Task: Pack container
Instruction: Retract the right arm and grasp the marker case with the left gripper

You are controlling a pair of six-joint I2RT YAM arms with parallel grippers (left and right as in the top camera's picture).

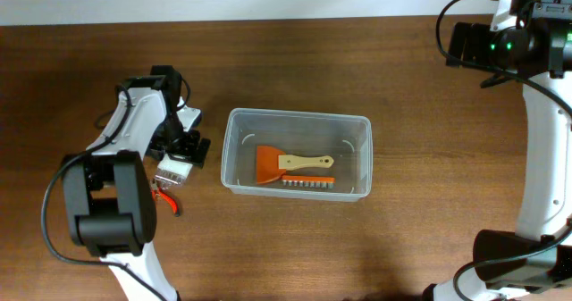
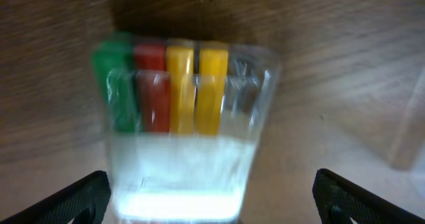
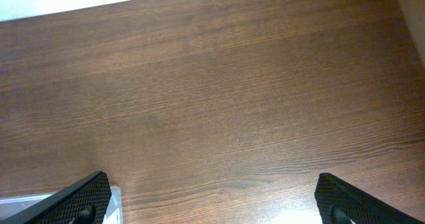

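Observation:
The container (image 1: 234,149), a clear rectangular tub, sits at the table's middle and holds an orange scraper with a wooden handle (image 1: 279,164) and a strip of small metal bits (image 1: 308,182). My left gripper (image 1: 181,154) is open, left of the tub, right over a small clear pack of coloured markers (image 2: 174,111). In the left wrist view the pack lies between the wide-apart fingers (image 2: 212,201); I see green, red and yellow markers. My right gripper (image 3: 212,197) is open and empty above bare table at the far right.
Red-handled pliers (image 1: 166,197) lie on the table just below the marker pack. A corner of the tub (image 3: 114,196) shows at the lower left of the right wrist view. The table's far edge runs along the top.

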